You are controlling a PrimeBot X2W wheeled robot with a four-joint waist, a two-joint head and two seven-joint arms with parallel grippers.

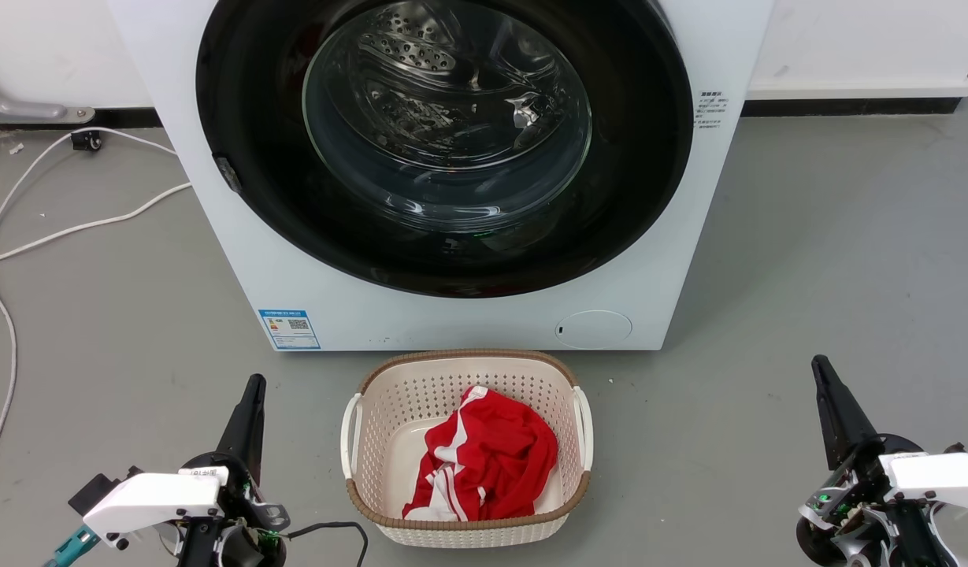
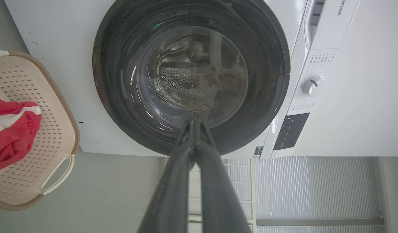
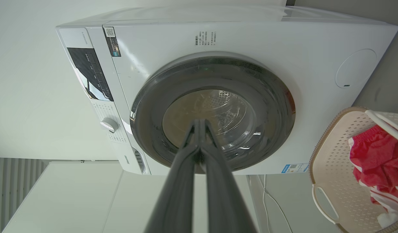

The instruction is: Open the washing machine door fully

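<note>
Glass bulges at the middle of the door (image 1: 444,260), a wide glossy black round that covers most of the front of the washing machine (image 1: 239,268). The door lies shut, flat against that front, and through it I see the holes of the steel drum (image 1: 409,47). Low on the machine's front, a small round flap (image 1: 593,329) sits toward my right and a blue label (image 1: 289,328) toward my left. Just before the machine, on the grey floor (image 1: 806,260), stands a pale basket (image 1: 468,356) with a red and white garment (image 1: 491,457) bundled in it.

My left gripper (image 1: 254,387) hangs well short of the machine, left of the basket, its two dark fingers pressed together on nothing, tips pointing at the machine. My right gripper (image 1: 821,368) is the same on the other side: fingers closed tight, empty, well apart from the door. In both wrist views the closed tips line up with the door's glass.

White cables (image 1: 58,228) trail over the floor to the machine's left.
</note>
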